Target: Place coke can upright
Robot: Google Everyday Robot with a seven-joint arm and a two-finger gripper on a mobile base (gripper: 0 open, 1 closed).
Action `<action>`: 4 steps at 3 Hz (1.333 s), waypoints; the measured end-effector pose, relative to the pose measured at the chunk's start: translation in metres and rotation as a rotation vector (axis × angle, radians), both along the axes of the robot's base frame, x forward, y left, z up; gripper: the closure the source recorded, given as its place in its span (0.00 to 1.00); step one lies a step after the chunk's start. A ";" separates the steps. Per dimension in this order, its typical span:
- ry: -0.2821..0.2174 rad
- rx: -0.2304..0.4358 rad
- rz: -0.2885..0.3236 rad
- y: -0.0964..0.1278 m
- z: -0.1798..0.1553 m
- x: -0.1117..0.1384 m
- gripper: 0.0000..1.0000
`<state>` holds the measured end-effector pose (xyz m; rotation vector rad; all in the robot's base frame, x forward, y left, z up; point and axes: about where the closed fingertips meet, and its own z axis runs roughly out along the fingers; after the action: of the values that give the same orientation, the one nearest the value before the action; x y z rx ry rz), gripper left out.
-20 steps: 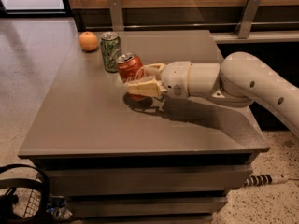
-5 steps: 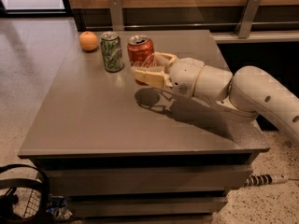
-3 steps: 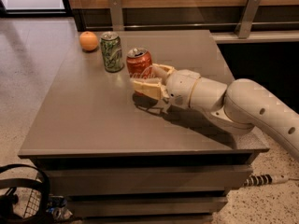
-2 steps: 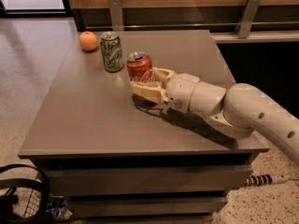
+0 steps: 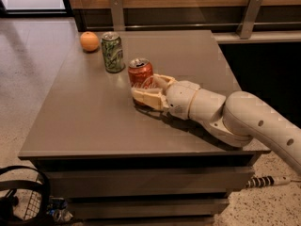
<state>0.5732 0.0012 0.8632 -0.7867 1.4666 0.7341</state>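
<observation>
The coke can point(image 5: 140, 72), red with white script and a silver top, is upright near the middle of the grey table point(image 5: 94, 121). My gripper point(image 5: 145, 86) reaches in from the right with its cream fingers point(image 5: 146, 98) on either side of the can's lower half. It is shut on the can. The can's bottom edge is hidden behind the near finger, so I cannot tell whether it rests on the table.
A green patterned can point(image 5: 113, 52) stands upright just behind and to the left of the coke can. An orange point(image 5: 89, 41) lies at the far left corner. A wooden wall with metal brackets point(image 5: 248, 14) runs behind the table. A black basket point(image 5: 21, 199) sits on the floor at the front left.
The gripper has carried the coke can from a tilted hold to upright, then lowered it toward the table and slightly to the front. The green can and the orange have not moved.
</observation>
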 end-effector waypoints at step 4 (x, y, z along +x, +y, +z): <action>0.020 0.001 -0.001 0.005 -0.010 -0.002 0.59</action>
<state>0.5714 0.0067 0.8534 -0.7800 1.4850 0.7436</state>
